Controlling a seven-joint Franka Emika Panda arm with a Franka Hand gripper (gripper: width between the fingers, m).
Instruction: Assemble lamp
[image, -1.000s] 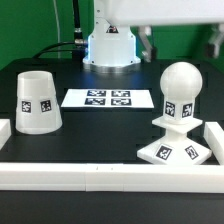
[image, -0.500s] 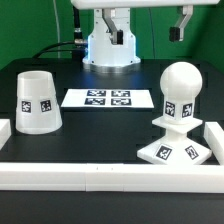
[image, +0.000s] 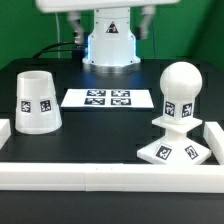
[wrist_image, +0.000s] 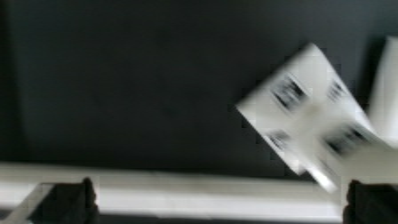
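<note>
Exterior view: the tool is in sight at the top edge of the frame. White tapered shade (image: 37, 102) stands on the black bench (image: 100, 135) at this view's left. Rounded bulb (image: 181, 92) sits upright on the flat square base (image: 179, 152) at this view's right. Marker board (image: 107, 98) lies between them.

Wrist view: blurred. The tool (wrist_image: 224, 200) has its dark fingertips (wrist_image: 63, 200) spread wide, holding nothing. The bulb's square base appears tilted; a white rail (wrist_image: 160, 180) crosses nearby.

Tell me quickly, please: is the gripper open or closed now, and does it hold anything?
Gripper: open and holding nothing; the wrist view shows its two fingertips wide apart, with only the table between them.
</note>
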